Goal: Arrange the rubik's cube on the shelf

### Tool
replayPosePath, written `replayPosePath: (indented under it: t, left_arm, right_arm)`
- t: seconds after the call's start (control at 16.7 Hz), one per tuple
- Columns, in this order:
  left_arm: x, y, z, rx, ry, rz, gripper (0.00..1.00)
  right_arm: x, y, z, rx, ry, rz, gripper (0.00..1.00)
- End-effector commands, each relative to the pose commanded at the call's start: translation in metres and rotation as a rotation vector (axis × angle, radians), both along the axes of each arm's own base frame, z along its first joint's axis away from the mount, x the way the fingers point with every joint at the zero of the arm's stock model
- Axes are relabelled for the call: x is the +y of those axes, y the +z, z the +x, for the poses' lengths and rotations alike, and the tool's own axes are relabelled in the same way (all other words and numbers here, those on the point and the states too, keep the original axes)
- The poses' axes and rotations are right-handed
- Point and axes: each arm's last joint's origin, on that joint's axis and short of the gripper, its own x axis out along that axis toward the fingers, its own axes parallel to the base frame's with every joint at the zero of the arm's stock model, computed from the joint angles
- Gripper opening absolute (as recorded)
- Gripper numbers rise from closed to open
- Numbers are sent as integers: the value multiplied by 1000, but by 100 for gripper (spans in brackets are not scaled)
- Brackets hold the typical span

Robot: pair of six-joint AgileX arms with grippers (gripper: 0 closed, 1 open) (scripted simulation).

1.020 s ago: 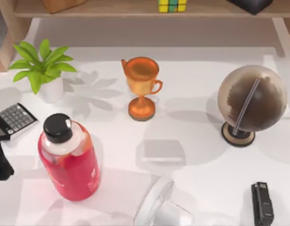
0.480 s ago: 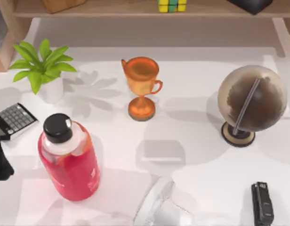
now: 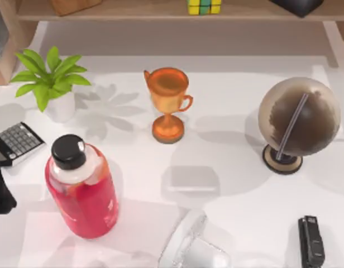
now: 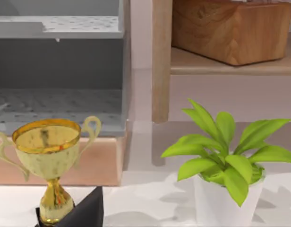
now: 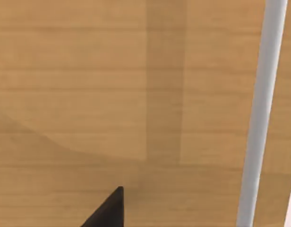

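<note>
Short version: nothing on the table has budged over the last second; every item sits exactly where it was, and so does the left arm; only the right arm has moved.

Starting at the near edge: the black stapler (image 3: 311, 241) lies at the near right; the red bottle (image 3: 82, 192) with its black cap stands upright at the near left; just left of it, at the table's left edge, is the dark bulk of the left gripper (image 3: 0, 190), parked beside the calculator (image 3: 17, 142); I can't tell how its jaws stand, and there's nothing visibly in them.

Mid-table: the globe (image 3: 297, 117) is on the right, the orange trophy (image 3: 168, 103) in the centre, the potted plant (image 3: 49, 75) on the left; all are upright and well apart from each other.

At the back: the rubik's cube (image 3: 204, 6) is sitting on the shelf (image 3: 133, 9), roughly mid-plank, with a wooden block (image 3: 74, 5) further left. The right gripper (image 3: 297, 5) is out of the top view, well apart from the cube; its wrist camera looks at bare wood plank; jaw state, again, can't tell.

My read: the cube is placed and let go, so the task looks basically finished; the stillness suggests things have settled, and the right arm is already clear of the shelf.
</note>
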Motion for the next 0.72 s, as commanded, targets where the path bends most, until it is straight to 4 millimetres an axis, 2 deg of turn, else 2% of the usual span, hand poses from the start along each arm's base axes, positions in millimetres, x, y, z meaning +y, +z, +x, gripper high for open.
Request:
replayPosePath:
  t: [0.54, 0.72]
  left_arm:
    - [0, 0, 0, 0, 0, 0, 100]
    - [0, 0, 0, 0, 0, 0, 100]
  right_arm:
    - [0, 0, 0, 0, 0, 0, 2]
    - [0, 0, 0, 0, 0, 0, 0]
